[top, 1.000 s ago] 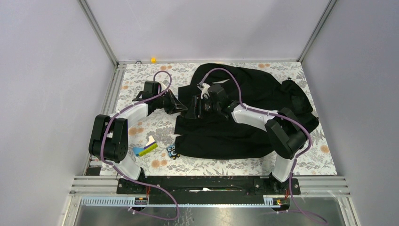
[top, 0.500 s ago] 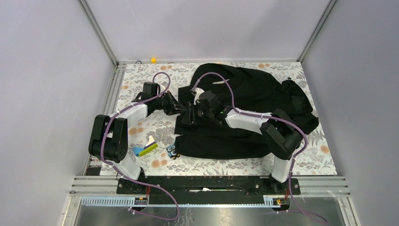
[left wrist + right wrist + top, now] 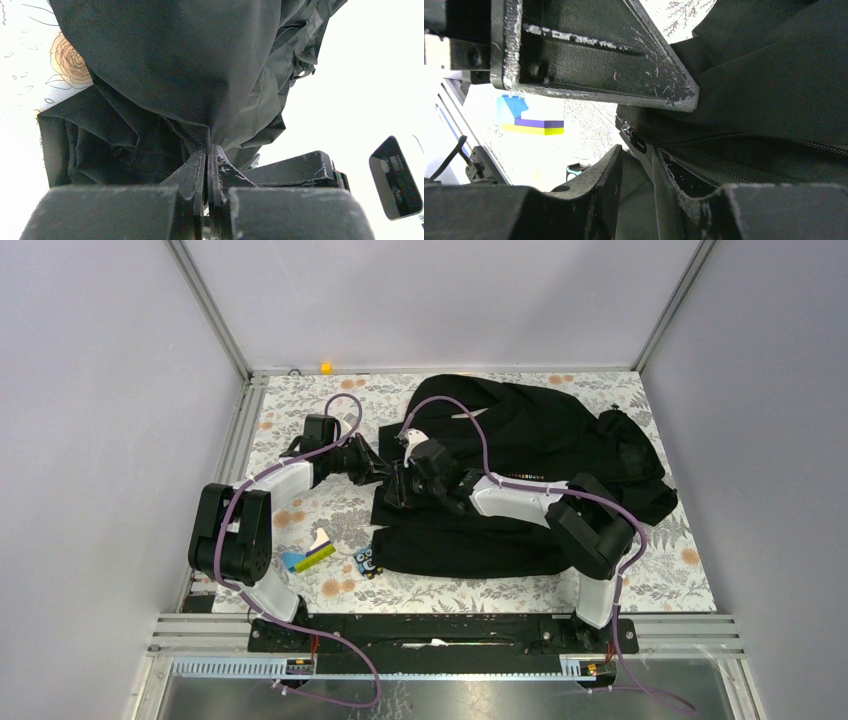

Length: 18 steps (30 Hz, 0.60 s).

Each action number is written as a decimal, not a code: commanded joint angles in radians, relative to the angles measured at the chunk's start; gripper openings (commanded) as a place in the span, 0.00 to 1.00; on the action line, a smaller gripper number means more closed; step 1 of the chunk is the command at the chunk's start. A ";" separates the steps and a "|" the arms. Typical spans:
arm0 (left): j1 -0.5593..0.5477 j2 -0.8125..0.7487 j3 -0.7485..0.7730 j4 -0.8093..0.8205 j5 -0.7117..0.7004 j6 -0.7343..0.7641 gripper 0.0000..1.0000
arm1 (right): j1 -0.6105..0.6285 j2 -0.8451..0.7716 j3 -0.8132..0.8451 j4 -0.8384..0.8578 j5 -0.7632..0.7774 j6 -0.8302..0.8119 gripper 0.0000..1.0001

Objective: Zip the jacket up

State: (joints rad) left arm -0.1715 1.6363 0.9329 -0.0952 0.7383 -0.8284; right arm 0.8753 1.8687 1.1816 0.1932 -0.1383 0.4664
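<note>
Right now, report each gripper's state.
Left gripper: closed, pinching a fold of the jacket.
Right gripper: jaws narrowly apart at the zipper slider; a grip cannot be told.

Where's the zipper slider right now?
Right wrist view, centre: the zipper slider sits at the end of the zipper track on the jacket, just ahead of the right gripper and its parted fingers.

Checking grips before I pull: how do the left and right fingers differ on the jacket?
Left fingers are pressed together, pinching a fold of the jacket; right fingers stand slightly apart, fabric in the gap. The left holds plain cloth; the right sits at the zipper slider. Both reach the same edge of the jacket.
</note>
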 commanded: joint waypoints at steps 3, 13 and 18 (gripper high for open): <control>0.006 -0.011 -0.011 0.029 0.038 -0.003 0.00 | 0.023 0.010 0.048 0.008 0.074 -0.008 0.34; 0.006 -0.009 -0.013 0.030 0.041 -0.006 0.00 | 0.062 -0.003 0.026 0.053 0.209 0.012 0.31; 0.006 -0.010 -0.016 0.030 0.046 -0.007 0.00 | 0.080 0.004 0.030 0.057 0.267 0.017 0.29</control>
State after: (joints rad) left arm -0.1707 1.6363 0.9260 -0.0925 0.7399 -0.8352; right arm 0.9375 1.8706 1.1831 0.1997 0.0399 0.4725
